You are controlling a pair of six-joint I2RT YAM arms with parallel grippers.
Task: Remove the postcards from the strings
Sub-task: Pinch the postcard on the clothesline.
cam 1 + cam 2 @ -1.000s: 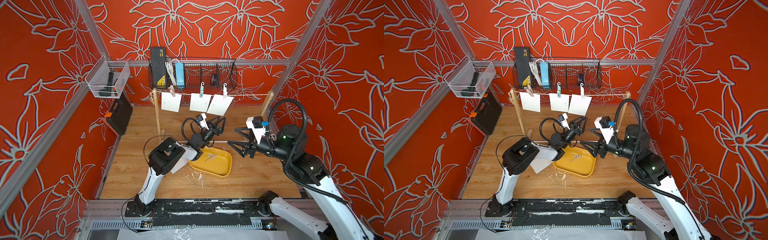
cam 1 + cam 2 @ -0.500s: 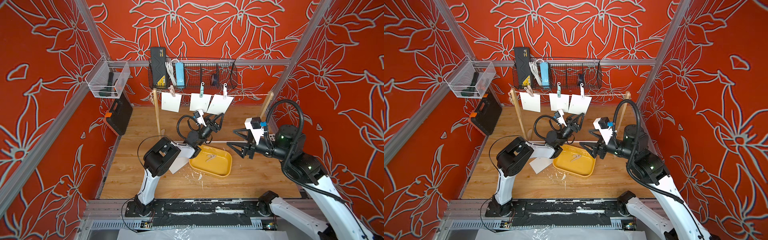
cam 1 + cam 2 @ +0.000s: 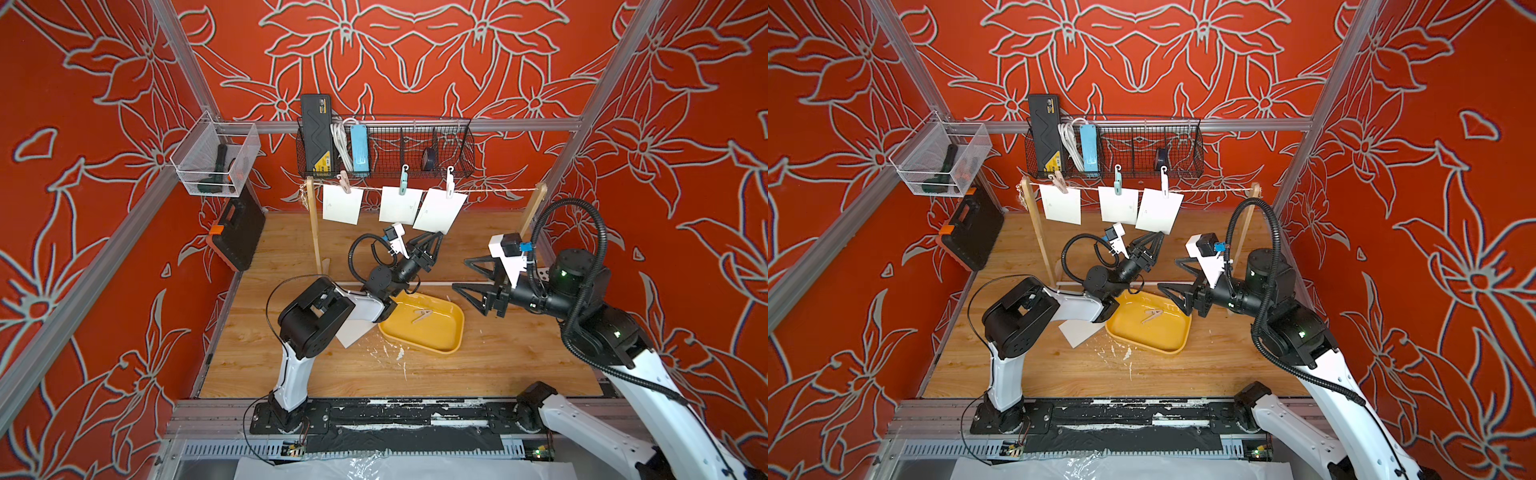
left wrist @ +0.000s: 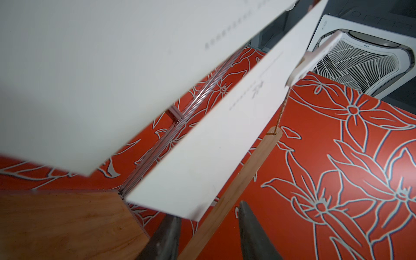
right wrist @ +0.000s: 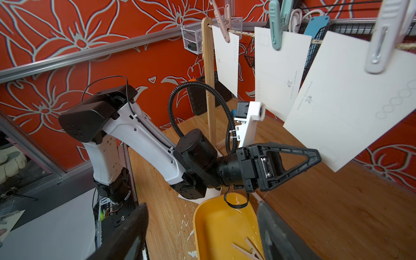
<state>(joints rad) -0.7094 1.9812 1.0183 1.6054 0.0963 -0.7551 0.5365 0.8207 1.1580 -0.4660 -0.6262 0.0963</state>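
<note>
Nearest the front, a black rail [image 3: 415, 417] carries both arm bases, with a crumpled plastic sheet [image 3: 374, 467] before it. Beyond lies the wooden floor [image 3: 519, 365], flecked with white smears [image 3: 400, 354] just beside a yellow tray [image 3: 451, 347] that holds one wooden clothespin [image 3: 424, 316]. One of the postcards [image 3: 353, 332] lies flat on the wood beside the tray, partly under the left arm. The right gripper [image 3: 459, 274] hangs near the tray's far right corner, its jaws spread wide with nothing between them. The left gripper [image 3: 437, 239] reaches up to the lower corner of the right-hand postcard [image 3: 440, 210]. In the left wrist view its jaws stand narrow but apart, with that corner at the gap; whether a finger touches the paper I cannot tell. This card and two others hang from the string [image 3: 498, 190], stretched between two wooden posts [image 3: 314, 224], each under a pastel peg [image 3: 403, 183]. Behind them a black wire basket [image 3: 415, 141] hangs on the rear bar, a clear bin [image 3: 208, 166] sits on the left wall, and a black case [image 3: 241, 232] leans below it. Red walls [image 3: 415, 50] with pale flower outlines close three sides.
</note>
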